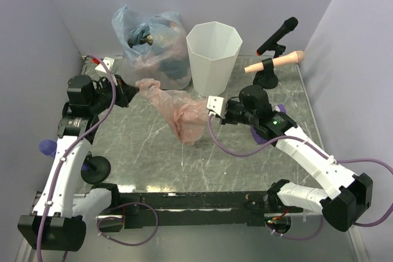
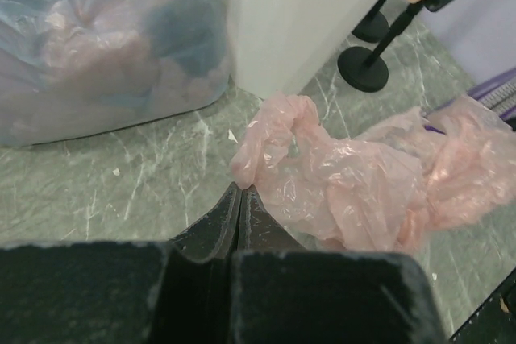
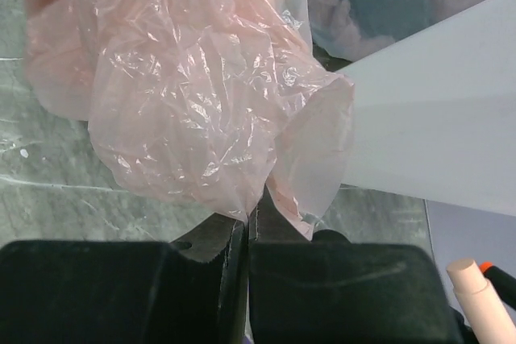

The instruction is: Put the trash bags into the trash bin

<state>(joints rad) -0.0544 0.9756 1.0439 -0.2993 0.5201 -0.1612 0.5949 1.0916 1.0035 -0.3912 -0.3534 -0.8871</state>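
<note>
A crumpled pink trash bag hangs stretched between my two grippers above the marbled table, its lower end sagging toward the surface. My left gripper is shut on the bag's left end; in the left wrist view the closed tips pinch a fold of the pink film. My right gripper is shut on the right end, and the plastic bunches above its closed tips. The white faceted trash bin stands upright just behind the bag, also seen close by.
A stuffed clear-bluish bag sits left of the bin against the back wall. A black stand with a microphone and a peach handle stands right of the bin. Purple walls enclose three sides.
</note>
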